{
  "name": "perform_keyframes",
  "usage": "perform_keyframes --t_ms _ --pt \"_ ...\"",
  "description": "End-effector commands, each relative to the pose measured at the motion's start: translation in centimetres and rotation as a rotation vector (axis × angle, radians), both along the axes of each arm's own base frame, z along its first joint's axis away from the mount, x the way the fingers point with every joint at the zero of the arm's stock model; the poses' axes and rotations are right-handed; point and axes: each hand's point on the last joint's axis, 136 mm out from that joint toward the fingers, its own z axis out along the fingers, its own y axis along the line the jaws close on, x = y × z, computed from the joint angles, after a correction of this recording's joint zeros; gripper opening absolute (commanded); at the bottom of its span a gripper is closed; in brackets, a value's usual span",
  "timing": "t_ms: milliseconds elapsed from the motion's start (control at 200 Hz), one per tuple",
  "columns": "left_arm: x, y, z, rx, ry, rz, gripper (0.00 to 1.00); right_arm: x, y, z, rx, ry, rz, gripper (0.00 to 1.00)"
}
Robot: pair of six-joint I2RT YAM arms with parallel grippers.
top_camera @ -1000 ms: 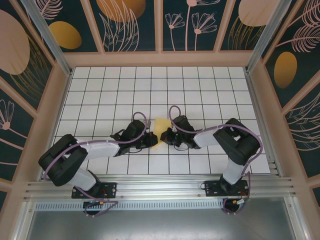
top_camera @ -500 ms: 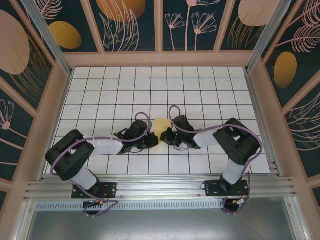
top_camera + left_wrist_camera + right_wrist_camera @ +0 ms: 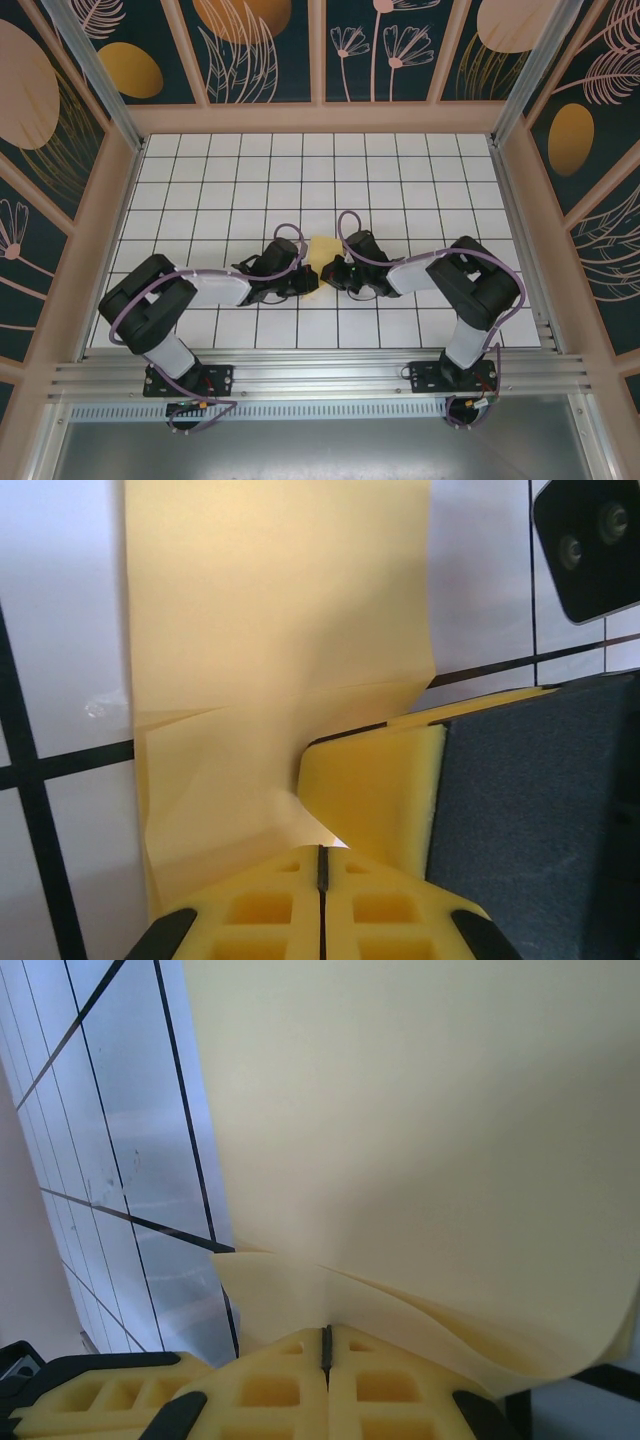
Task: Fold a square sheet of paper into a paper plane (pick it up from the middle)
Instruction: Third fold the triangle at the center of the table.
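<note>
While both arms meet, table [image 3: 200, 170]: white grid, work at frame centre.
Yellow paper sheet [image 3: 322, 250]: centre, partly folded, held between the grippers.
Right gripper [image 3: 325, 1332]: clamped on sheet's edge, anchoring it.
Left gripper [image 3: 320, 852]: closed, apparently pinching opposite edge for folding.

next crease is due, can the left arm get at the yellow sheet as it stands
Likely yes: the left arm has its shut jaws resting at the yellow sheet; the right arm pinches another edge, not blocking.

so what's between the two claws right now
The yellow paper fills the gap between the left claw and the right claw, clearest in the top view; the right claw is shut on its edge.
</note>
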Motion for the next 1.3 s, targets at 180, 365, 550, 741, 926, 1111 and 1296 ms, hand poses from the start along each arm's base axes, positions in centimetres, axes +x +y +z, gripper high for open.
perform_keyframes --t_ms 180,365,550,741,926,1111,1296 --pt "-0.8 2.2 -3.1 0.165 0.019 -0.027 0.09 -2.7 -3.9 -6.3 -0.246 0.132 -0.024 0.05" --pt "-1.1 2.3 -3.1 0.161 0.008 -0.042 0.10 -2.7 -3.9 -6.3 -0.248 0.134 -0.026 0.04" --pt "-0.3 0.8 0.9 0.067 -0.054 -0.055 0.14 -2.7 -4.1 -6.4 -0.264 0.139 -0.031 0.04" --pt "-0.6 -0.6 3.9 -0.050 -0.033 -0.050 0.13 -2.8 -4.3 -6.5 -0.273 0.140 -0.031 0.04" --pt "-1.5 -0.8 2.7 -0.080 0.049 -0.036 0.10 -2.8 -4.4 -6.6 -0.279 0.141 -0.034 0.04" --pt "-2.1 -0.8 1.1 -0.055 0.101 -0.059 0.10 -2.9 -4.5 -6.7 -0.281 0.146 -0.036 0.04" --pt "-2.2 -0.2 -0.4 -0.001 0.110 -0.056 0.10 -2.9 -4.5 -6.8 -0.281 0.147 -0.036 0.04"
